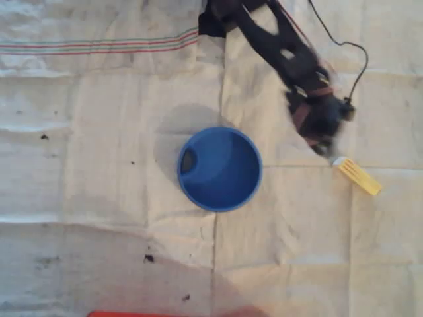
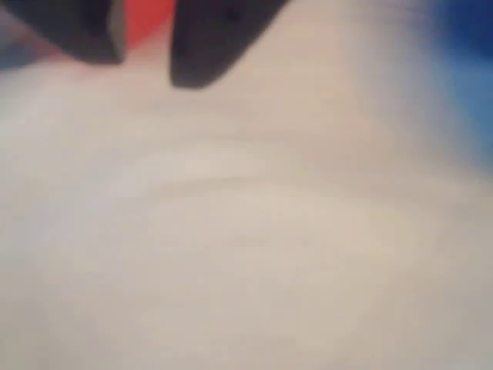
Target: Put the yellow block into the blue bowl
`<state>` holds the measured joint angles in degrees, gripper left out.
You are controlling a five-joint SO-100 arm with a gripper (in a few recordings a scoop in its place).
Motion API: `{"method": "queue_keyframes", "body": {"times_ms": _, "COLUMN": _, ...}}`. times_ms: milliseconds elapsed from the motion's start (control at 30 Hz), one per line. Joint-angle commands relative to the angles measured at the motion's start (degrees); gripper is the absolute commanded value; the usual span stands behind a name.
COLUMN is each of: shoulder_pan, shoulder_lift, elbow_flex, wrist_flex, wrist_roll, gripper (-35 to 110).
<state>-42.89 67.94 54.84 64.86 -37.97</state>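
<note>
Right of the blue bowl [image 1: 219, 169], the yellow block [image 1: 357, 176] lies diagonally, apparently flat.

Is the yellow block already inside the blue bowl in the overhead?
No: the yellow block lies on the cloth to the right of the blue bowl, apart from its rim.

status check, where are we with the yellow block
Gripper just above yellow block, jaws blurred, grip unclear. Block on cloth, right of blue bowl in overhead view. Nothing between them.
</note>
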Motion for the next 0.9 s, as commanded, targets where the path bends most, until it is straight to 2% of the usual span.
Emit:
{"method": "queue_keyframes", "body": {"times_ms": 0, "shoulder_pan": -1.6, "shoulder_lift": -2.1, "elbow_flex": -9.9, "wrist_flex": -1.8, "wrist_roll": -13.3, "gripper": 0}}
{"method": "queue_keyframes", "body": {"times_ms": 233, "shoulder_pan": -1.9, "shoulder_lift": -11.5, "elbow_flex": -18.1, "wrist_flex": -1.8, "wrist_roll": -31.6, "gripper": 0}}
{"method": "queue_keyframes", "body": {"times_ms": 367, "shoulder_pan": -1.9, "shoulder_lift": -16.3, "elbow_flex": -22.1, "wrist_flex": -1.6, "wrist_roll": -38.1, "gripper": 5}}
{"method": "queue_keyframes", "body": {"times_ms": 600, "shoulder_pan": -1.9, "shoulder_lift": -20.3, "elbow_flex": -24.5, "wrist_flex": -1.4, "wrist_roll": -39.4, "gripper": 26}}
{"method": "queue_keyframes", "body": {"times_ms": 867, "shoulder_pan": -4.0, "shoulder_lift": -22.3, "elbow_flex": -24.9, "wrist_flex": -2.3, "wrist_roll": -39.7, "gripper": 26}}
